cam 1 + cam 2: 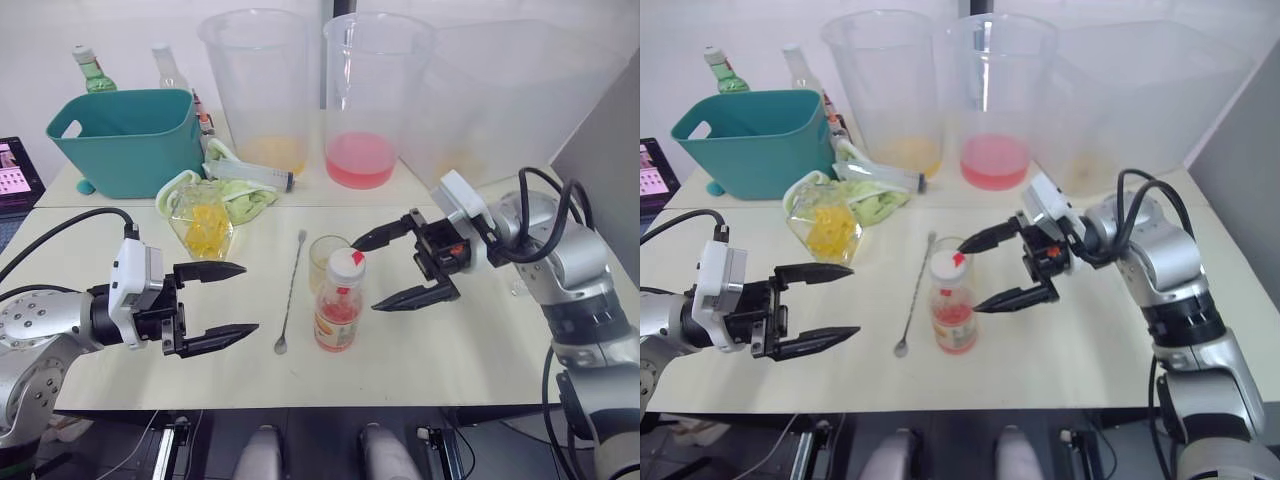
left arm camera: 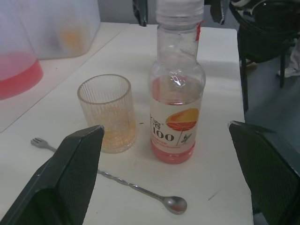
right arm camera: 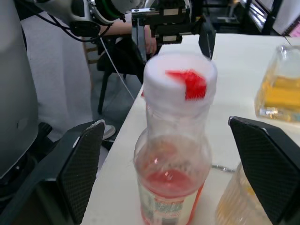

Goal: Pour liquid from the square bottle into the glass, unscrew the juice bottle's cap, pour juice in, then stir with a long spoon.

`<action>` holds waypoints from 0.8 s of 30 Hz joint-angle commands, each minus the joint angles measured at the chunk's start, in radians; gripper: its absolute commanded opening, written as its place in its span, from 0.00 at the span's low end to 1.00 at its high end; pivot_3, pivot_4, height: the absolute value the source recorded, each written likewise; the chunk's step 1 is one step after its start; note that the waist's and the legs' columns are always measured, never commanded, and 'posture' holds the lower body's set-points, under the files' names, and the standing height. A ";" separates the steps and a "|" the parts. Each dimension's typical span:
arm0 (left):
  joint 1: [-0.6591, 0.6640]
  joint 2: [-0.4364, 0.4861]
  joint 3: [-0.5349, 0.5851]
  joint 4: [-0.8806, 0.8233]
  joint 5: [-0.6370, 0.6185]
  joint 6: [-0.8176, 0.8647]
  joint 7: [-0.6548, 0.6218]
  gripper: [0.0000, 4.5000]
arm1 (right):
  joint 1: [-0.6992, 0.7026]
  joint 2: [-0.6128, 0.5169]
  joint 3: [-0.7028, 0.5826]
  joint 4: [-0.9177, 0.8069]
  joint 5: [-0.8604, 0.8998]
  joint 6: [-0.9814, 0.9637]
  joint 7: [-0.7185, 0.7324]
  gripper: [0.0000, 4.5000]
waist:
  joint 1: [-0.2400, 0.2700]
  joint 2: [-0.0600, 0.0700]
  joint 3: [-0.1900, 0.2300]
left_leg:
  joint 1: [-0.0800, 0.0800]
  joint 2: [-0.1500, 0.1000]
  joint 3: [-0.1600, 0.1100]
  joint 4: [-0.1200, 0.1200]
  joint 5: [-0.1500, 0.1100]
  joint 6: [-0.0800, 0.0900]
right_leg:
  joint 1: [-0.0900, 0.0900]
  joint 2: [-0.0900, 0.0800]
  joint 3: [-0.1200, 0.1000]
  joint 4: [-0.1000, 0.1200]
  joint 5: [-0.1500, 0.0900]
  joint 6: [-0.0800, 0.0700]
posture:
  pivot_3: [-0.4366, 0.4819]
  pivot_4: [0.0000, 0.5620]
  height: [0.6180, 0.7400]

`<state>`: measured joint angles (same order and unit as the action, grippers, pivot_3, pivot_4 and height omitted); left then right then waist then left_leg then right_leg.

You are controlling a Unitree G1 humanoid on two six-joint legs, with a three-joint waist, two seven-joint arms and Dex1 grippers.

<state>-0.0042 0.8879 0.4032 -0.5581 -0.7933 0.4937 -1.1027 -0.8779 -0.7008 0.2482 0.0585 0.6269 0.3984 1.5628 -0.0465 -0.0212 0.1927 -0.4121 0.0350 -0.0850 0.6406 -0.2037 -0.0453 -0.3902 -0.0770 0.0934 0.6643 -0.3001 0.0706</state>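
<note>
Both arms forward (jaws spread).

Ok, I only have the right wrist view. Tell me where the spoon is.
Observer: The spoon lies flat on the table, on the robot's left of the glass and the juice bottle, bowl end nearest the robot.
Operator: Now give me the glass level.
Observer: Just a shallow yellow layer at the bottom.
Operator: Say what stands at the back.
Observer: A big clear bucket holding pink liquid, on the far side behind the glass.
</note>
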 commanded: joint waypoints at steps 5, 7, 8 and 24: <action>0.064 -0.004 0.088 -0.116 -0.053 0.028 0.097 1.00 | -0.085 0.030 0.155 0.119 0.064 -0.140 0.052 0.99 | 0.005 0.000 0.000 | 0.000 -0.001 0.000 0.000 0.000 0.000 | 0.000 0.000 0.000 0.000 0.000 0.000 | 0.48 0.27 0.94; 0.079 0.004 0.101 -0.130 -0.061 0.035 0.103 1.00 | -0.095 0.033 0.177 0.130 0.107 -0.131 0.052 0.99 | 0.002 0.000 0.000 | 0.000 0.000 0.000 0.000 0.000 0.000 | 0.000 0.000 0.000 0.000 0.000 0.000 | 0.48 0.27 0.94; 0.082 0.006 0.107 -0.136 -0.067 0.039 0.107 1.00 | -0.099 0.037 0.182 0.136 0.123 -0.133 0.052 0.99 | 0.001 0.000 0.000 | 0.000 0.000 0.000 0.000 0.000 0.000 | 0.000 0.000 0.000 0.000 0.000 0.000 | 0.48 0.27 0.94; -0.038 0.011 -0.023 -0.035 -0.063 0.012 0.062 1.00 | 0.042 -0.001 0.023 -0.052 0.155 -0.022 -0.061 0.37 | 0.006 0.000 0.000 | 0.000 0.000 0.000 0.000 0.000 0.000 | 0.000 0.000 0.000 0.000 0.000 0.000 | 0.48 0.27 0.94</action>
<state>-0.0198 0.8964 0.3932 -0.6100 -0.8644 0.5293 -1.0170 -0.8364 -0.6898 0.3452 0.0765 0.7654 0.3482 1.5395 -0.0405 -0.0211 0.1928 -0.4122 0.0347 -0.0853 0.6405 -0.2037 -0.0455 -0.3906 -0.0769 0.0932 0.6648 -0.2998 0.0702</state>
